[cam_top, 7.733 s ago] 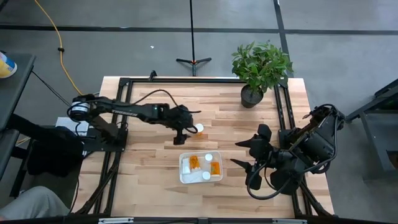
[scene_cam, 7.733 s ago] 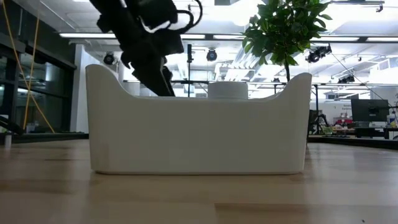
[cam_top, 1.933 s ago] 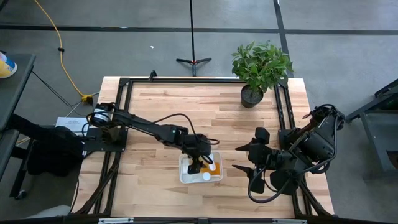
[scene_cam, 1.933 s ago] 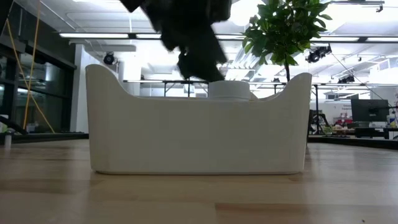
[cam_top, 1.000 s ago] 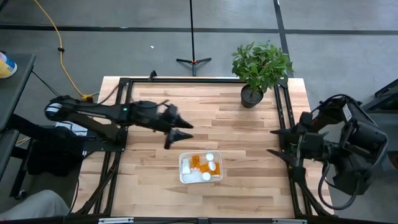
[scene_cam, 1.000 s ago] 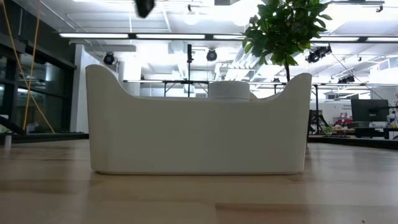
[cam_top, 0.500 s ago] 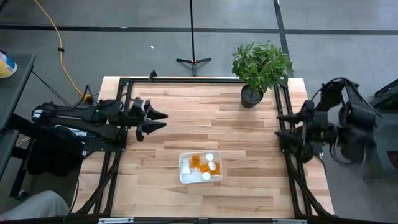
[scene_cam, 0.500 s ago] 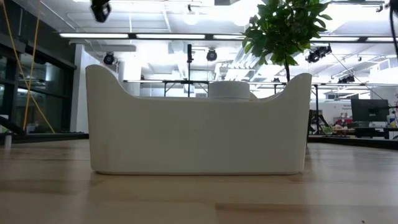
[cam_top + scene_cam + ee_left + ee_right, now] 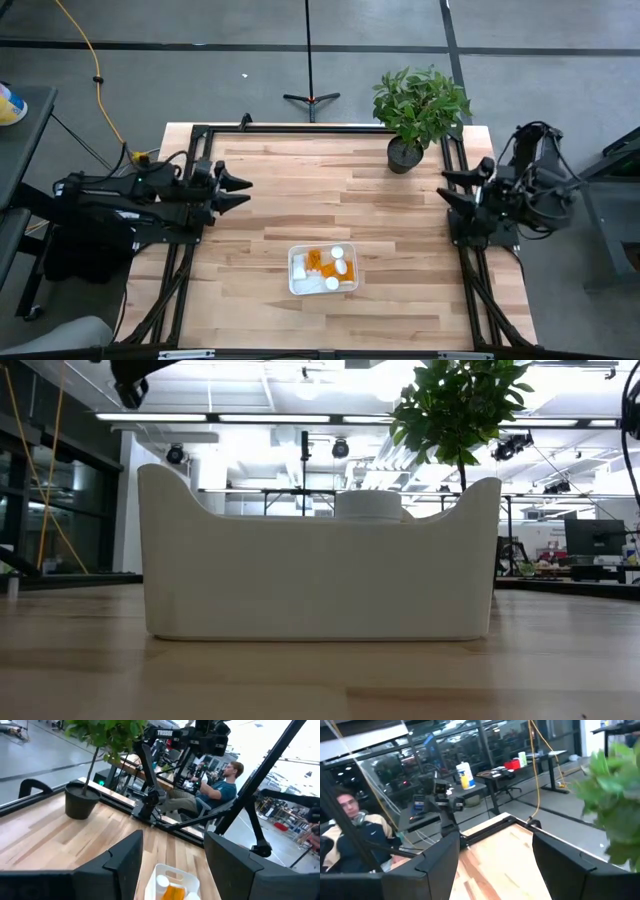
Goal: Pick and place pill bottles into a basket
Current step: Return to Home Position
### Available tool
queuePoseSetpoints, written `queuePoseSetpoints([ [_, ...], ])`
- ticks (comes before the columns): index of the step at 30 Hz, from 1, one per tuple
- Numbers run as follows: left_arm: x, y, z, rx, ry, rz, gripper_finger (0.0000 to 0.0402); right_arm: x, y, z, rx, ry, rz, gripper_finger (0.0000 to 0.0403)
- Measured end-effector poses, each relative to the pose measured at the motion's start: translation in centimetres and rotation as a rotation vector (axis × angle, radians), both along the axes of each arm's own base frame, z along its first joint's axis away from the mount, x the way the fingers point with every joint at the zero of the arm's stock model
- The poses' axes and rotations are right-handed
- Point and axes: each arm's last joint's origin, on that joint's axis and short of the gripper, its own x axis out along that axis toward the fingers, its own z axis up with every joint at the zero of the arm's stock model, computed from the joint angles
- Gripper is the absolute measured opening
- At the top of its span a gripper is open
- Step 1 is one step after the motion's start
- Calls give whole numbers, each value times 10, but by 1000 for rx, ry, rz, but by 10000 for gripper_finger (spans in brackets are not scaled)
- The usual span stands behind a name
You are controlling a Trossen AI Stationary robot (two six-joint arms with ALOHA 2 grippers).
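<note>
The white basket (image 9: pixel 292 272) stands at the table's near middle, and its wall (image 9: pixel 320 580) fills the low view. Several orange pill bottles (image 9: pixel 314 262) with white caps rest inside it. One cap (image 9: pixel 367 505) shows above the rim, and the left wrist view also looks down on a bottle (image 9: pixel 172 892). My left gripper (image 9: pixel 247 191) hovers open near the table's left edge, far from the basket, with nothing between its fingers (image 9: pixel 173 844). My right gripper (image 9: pixel 444 186) hovers open at the right edge, and it holds nothing (image 9: pixel 495 845).
A potted plant (image 9: pixel 418 110) stands at the far right corner, close to my right gripper. Black frame rails (image 9: pixel 196 160) run along the table's left, right and far edges. People sit beyond the table (image 9: pixel 220 790) (image 9: pixel 345 820). Bare wood lies all around the basket.
My left gripper has drawn back from beside the basket toward the table's left edge. My right gripper has pulled away toward the right edge and the far side. The bottle that lay on the table by my left gripper is now in the basket, which has stayed put.
</note>
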Motion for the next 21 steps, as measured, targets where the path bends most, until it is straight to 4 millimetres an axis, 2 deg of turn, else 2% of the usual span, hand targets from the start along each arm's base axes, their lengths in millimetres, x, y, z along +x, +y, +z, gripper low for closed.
queuePoseSetpoints([
  [6, -17, 3, -5, -21, -42, 36, 243, 5, -1, -37, 55, -24, -27, 243],
  [12, -30, 5, -1, -19, -111, 87, 243, 16, -5, -76, 110, -48, -37, 243],
  [21, -31, 6, -1, 35, -108, 132, 243, 26, -31, -98, 127, -66, 45, 243],
])
